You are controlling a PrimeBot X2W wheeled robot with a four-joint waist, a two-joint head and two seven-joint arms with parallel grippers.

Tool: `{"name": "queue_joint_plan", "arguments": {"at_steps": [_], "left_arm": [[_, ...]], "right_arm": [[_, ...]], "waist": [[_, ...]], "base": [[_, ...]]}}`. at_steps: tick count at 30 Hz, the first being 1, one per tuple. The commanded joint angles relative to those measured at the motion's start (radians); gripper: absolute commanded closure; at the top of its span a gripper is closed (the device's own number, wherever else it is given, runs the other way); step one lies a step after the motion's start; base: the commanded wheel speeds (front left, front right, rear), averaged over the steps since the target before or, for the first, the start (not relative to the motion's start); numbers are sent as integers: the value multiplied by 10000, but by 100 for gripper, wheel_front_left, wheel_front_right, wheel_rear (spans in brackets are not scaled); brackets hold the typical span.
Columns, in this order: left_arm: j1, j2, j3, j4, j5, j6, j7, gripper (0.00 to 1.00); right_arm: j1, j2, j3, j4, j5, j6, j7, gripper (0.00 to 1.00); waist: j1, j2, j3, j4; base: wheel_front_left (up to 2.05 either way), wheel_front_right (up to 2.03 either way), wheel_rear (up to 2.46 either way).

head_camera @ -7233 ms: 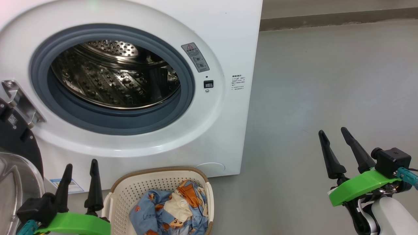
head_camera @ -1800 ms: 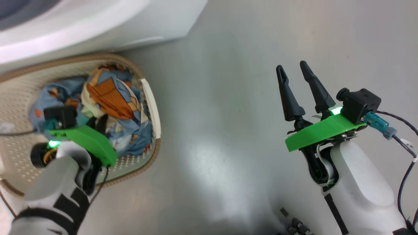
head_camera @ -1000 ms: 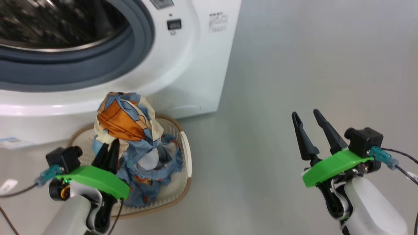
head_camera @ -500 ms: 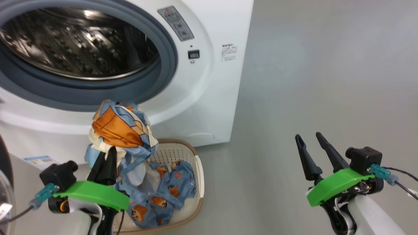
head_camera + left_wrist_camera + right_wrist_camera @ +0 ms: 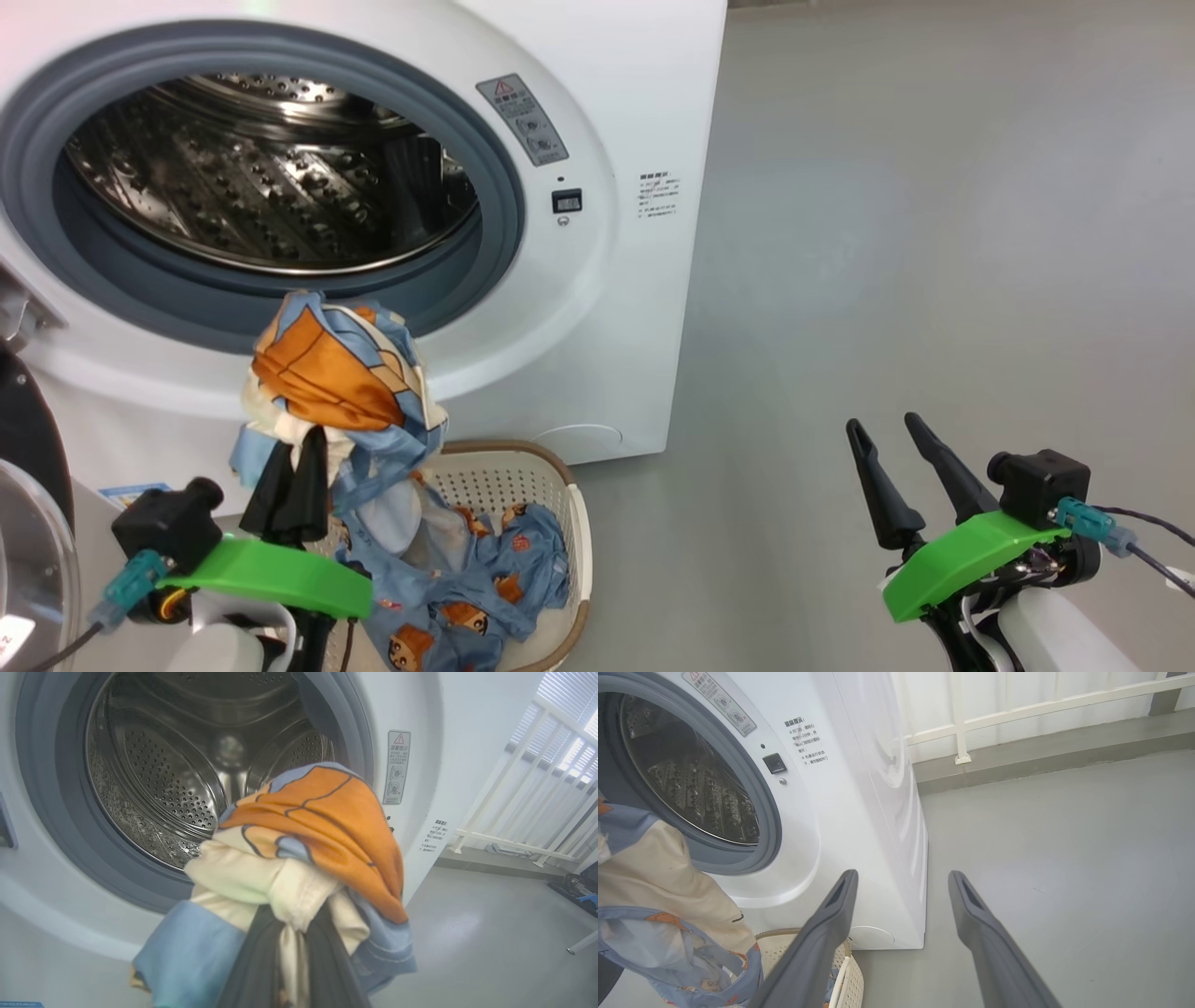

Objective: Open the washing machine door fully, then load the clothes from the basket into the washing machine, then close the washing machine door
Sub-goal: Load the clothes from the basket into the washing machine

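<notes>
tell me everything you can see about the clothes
The clothes are soft light blue fabric printed with orange-brown cartoon figures, plus cream and a large orange patch. One bunched wad is pinched in the shut left gripper and held up in front of the washing machine opening, not inside the drum. The rest hangs down crumpled into the basket.

Head view: left tool (image 5: 294, 476), two long dark fingers on a green wrist plate (image 5: 271, 577), sits low left. It points up, its fingers pressed together and pinching a bunch of light blue, orange and cream printed clothes (image 5: 327, 373). Left wrist view: fingers (image 5: 254, 970) nearly touching, fabric squeezed between. Right tool (image 5: 883, 425) low right, raised, tilted slightly left, fingers spread apart, nothing held. White right forearm (image 5: 1055, 639) at bottom edge.
</notes>
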Motion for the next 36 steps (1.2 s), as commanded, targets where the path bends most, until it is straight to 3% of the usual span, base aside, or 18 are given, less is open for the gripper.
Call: {"name": "queue_joint_plan", "arguments": {"at_steps": [1,14,21,36], "left_arm": [[-46,292,387,-381,177,115,-104,100],[-64,392,468,-731,124,358,-52,100],[-886,613,619,-436,82,342,26,100],[-4853,1218,994,2887,79,-39,13,100]], "right_arm": [[29,-117,185,-207,131,56,-82,0],[-9,-212,288,-279,155,56,-82,0],[-188,-208,379,-381,79,56,-82,0],[-813,-51,193,-1263,-537,56,-82,0]], "waist": [[0,0,-77,-49],[0,0,12,-242],[0,0,432,-418],[0,0,2778,-1043]], "base": [[0,0,0],[0,0,0],[0,0,0],[0,0,0]]}}
